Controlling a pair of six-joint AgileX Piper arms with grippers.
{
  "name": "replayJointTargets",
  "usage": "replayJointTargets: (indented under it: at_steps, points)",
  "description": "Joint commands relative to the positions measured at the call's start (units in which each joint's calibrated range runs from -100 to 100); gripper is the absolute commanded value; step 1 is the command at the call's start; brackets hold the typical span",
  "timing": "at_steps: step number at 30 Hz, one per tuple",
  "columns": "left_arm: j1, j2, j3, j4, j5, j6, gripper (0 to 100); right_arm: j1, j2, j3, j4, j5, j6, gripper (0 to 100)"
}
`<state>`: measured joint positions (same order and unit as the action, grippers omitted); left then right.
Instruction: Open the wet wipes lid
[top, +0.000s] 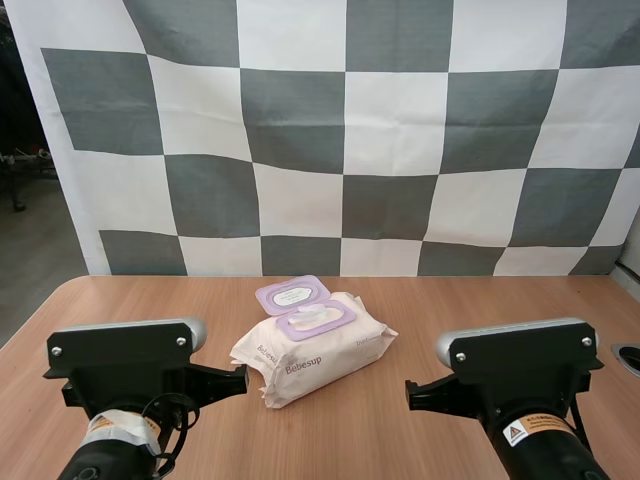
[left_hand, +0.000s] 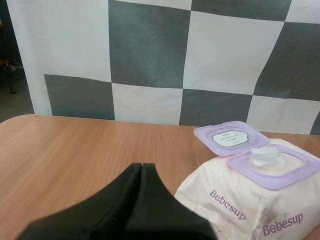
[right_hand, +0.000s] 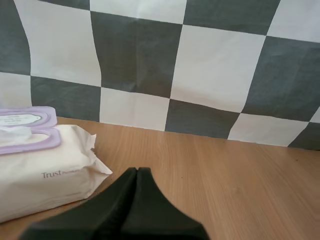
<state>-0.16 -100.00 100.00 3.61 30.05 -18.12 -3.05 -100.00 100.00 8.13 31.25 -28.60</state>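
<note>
A cream pack of wet wipes (top: 312, 347) lies in the middle of the wooden table (top: 450, 310), between my two arms. Its lilac lid (top: 291, 294) is flipped back and stands at a slant behind the lilac opening frame (top: 315, 319), where a white wipe pokes up. In the left wrist view the pack (left_hand: 250, 205) sits just beside my left gripper (left_hand: 142, 166), whose fingers lie together as one dark wedge; the open lid (left_hand: 230, 138) is behind it. My right gripper (right_hand: 137, 171) is shut too, a little apart from the pack (right_hand: 45, 167).
The table's rounded back-left corner (top: 70, 285) and right edge (top: 625, 300) bound the surface. A round dark hole (top: 628, 357) sits in the table at the far right. Bare wood lies on both sides of the pack.
</note>
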Motion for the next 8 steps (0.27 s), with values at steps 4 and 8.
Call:
replayJointTargets:
  at_steps: [4, 8]
  points:
    - [-0.03, 0.00, 0.00, 0.04, -0.08, -0.01, 0, -0.04, 0.00, 0.00, -3.84, -0.10, -0.03, 0]
    - [-0.03, 0.00, 0.00, 0.04, -0.08, -0.01, 0, -0.04, 0.00, 0.00, -3.84, -0.10, -0.03, 0]
